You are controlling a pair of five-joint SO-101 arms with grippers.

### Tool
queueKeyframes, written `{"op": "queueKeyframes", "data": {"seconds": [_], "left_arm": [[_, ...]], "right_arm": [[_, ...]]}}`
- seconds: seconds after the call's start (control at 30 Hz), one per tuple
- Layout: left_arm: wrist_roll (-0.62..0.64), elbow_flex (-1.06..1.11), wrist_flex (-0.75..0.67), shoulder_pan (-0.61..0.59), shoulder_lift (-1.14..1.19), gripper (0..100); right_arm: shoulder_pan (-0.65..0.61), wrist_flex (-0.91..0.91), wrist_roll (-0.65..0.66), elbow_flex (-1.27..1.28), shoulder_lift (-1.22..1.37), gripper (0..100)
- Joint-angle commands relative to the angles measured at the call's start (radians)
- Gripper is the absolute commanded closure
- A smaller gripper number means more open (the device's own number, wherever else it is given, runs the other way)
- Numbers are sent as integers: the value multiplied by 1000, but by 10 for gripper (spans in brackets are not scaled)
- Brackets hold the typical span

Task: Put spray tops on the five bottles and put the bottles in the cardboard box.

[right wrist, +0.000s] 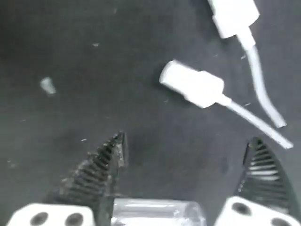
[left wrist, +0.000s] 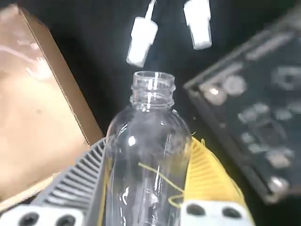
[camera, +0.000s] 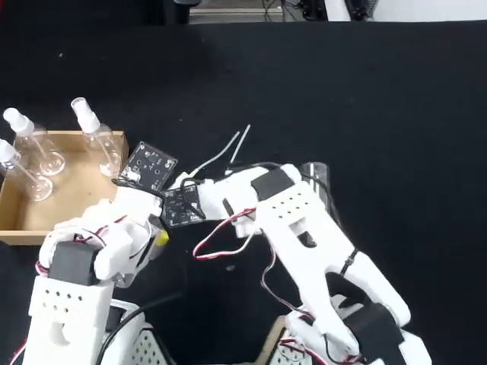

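My left gripper [left wrist: 148, 150] is shut on a clear uncapped bottle [left wrist: 149, 155], its neck pointing away between the grey and yellow fingers. Just past the neck two white spray tops [left wrist: 141, 40] [left wrist: 198, 23] lie on the black table. In the right wrist view those spray tops [right wrist: 193, 85] [right wrist: 233, 16] lie with their thin tubes trailing, a short way beyond my open right gripper [right wrist: 187, 141]. Their tubes [camera: 221, 156] show in the high view beside both wrists. The cardboard box [camera: 15, 232] at the left holds three capped bottles [camera: 34, 144] [camera: 99, 141] [camera: 19, 171].
Another clear bottle [camera: 318, 179] sits behind the right arm [camera: 304, 220]. The right wrist's circuit board [left wrist: 263, 122] is close beside the held bottle. The box wall [left wrist: 61, 84] stands on the other side. Open black table stretches across the back and right.
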Motion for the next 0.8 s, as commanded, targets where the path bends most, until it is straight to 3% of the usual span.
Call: {"op": "queueKeyframes", "data": {"seconds": [0.0,0.17,0.4,0.77], "left_arm": [[43,-1,2,-18,-12,971],[43,-5,-2,-140,-12,970],[69,-8,-5,-268,-12,970],[74,-8,-2,-275,-12,970]], "right_arm": [[-17,-97,32,-56,24,642],[-31,-201,32,-76,140,642],[-38,-212,32,-205,297,642],[-34,-184,34,-231,423,728]]}}
